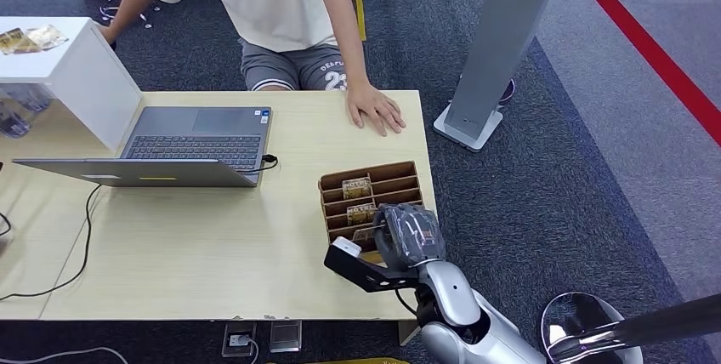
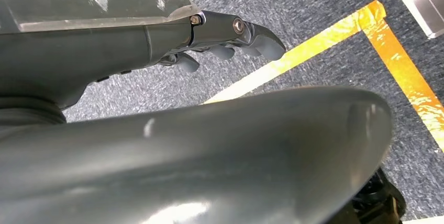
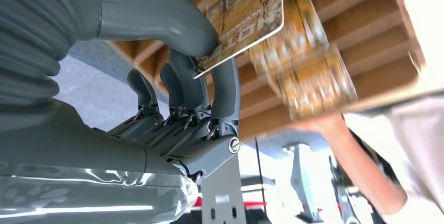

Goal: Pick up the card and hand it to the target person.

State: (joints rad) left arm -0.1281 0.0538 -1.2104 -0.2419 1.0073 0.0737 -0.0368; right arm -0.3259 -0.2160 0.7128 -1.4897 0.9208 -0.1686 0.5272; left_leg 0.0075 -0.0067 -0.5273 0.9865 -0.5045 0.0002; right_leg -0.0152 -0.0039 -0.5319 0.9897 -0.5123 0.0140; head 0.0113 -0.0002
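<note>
Worktop: you see a pale wood worktop (image 1: 212,245) with a brown card rack (image 1: 374,198) near its right edge; every place below is given from that rack.
Room: grey carpet (image 1: 553,185) lies to the right of the rack, crossed by a red floor line (image 1: 655,58); a grey stand (image 1: 497,49) rises beyond the rack, off the worktop.
Other things: an open laptop (image 1: 183,147) sits to the left of the rack, and a white box (image 1: 72,75) lies farther left still.
Person: a person in a white shirt sits across the worktop, one hand (image 1: 374,110) flat on it just beyond the rack.
Head view: you get the right hand (image 1: 408,235) over the near end of the rack, the card it holds showing beside its fingertips.
Right wrist view: here you see the thumb and fingers (image 3: 201,85) pinching a card (image 3: 243,17) by its edge, close above the rack's slots, with more cards standing in the slots behind it.
Card: glossy, with a white border, a brown-and-gold printed picture and white lettering.
Left wrist view: the left hand (image 2: 230,38) hangs over carpet with yellow tape (image 2: 335,35), well away from the rack; its fingers are loosely bent and hold nothing.
</note>
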